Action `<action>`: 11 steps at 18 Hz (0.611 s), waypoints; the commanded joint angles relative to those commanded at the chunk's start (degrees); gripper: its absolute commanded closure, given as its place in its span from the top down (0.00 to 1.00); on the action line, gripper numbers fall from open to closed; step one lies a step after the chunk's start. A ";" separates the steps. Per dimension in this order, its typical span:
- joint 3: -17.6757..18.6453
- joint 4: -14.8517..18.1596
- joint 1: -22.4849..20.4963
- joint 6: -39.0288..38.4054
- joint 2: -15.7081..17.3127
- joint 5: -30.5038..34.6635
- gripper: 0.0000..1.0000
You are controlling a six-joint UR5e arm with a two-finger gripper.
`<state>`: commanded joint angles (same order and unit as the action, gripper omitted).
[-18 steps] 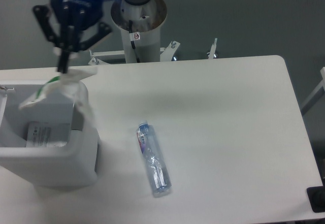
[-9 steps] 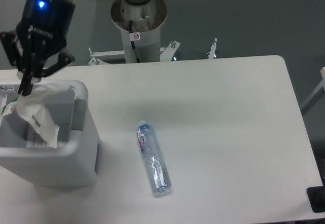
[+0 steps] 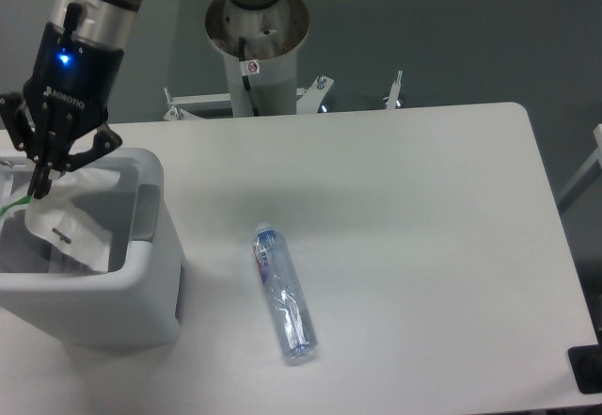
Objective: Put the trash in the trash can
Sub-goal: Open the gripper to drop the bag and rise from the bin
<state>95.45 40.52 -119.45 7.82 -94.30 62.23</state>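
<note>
End effector [image 3: 39, 187]: hanging over the left part of the trash can [image 3: 141, 288], fingertips pinching the top edge of the plastic bag [image 3: 75, 222] beside its green strip.

Plastic bag: draping down inside the can's opening, most of the film sitting below the rim, the green strip trailing toward the left edge of view.

Step in hand, judged: letting the bag go into the can. Doing it well is likely meaning opening the fingers only while the whole bag is hanging inside the walls, and lifting straight up so that thin film is not clinging to a finger and riding back out.

Bottle [image 3: 283, 295]: lying on its side on the table [image 3: 423, 227], well apart from the can to its right, cap end toward the far side; not yet picked.

Surroundings: arm pedestal [image 3: 256, 48] standing beyond the table's far edge. Nothing is lying between can and bottle.
</note>
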 joint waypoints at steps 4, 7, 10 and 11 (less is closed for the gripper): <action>-0.52 0.17 -0.08 -0.87 0.26 0.26 1.00; 0.00 0.18 -0.26 -2.28 2.63 0.79 1.00; -0.09 0.18 -2.09 -2.98 2.90 1.05 1.00; -0.09 0.18 -4.80 -3.94 3.16 1.14 1.00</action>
<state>95.36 40.69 -124.25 3.88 -91.15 63.37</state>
